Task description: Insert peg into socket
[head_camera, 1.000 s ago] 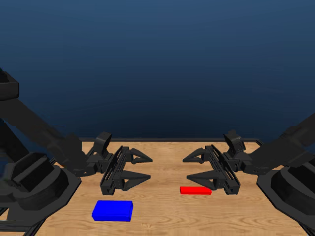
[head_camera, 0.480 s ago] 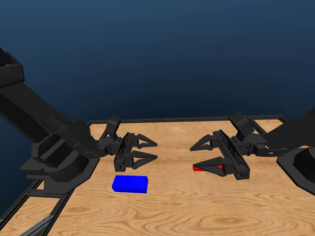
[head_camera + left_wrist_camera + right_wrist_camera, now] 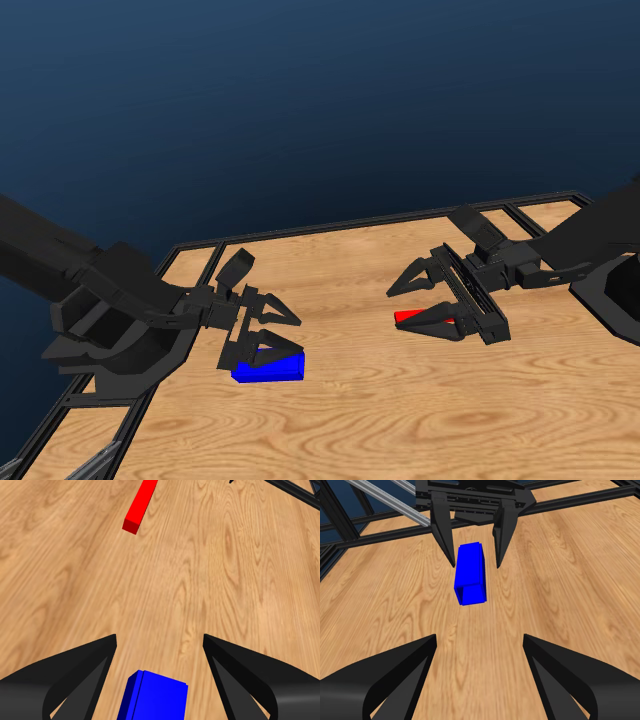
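- The left gripper hangs over the blue socket with its jaws spread wide, one on each side of the block, apparently lined up to close on it; it grips nothing.
- The socket lies flat on the wooden table, on the robot's left side. In the right wrist view the socket sits between the left arm's two jaws, its hollow end facing that camera.
- The right gripper is also spread and empty, near the red peg but not yet lined up over it.
- The peg lies flat on the table on the robot's right, well apart from the socket.
- From the head camera, the right gripper's lower jaw hides most of the peg; only one end shows.
- In the left wrist view the peg is cut off by the picture's edge, and so is the socket.
- Whether either jaw touches its block cannot be told.
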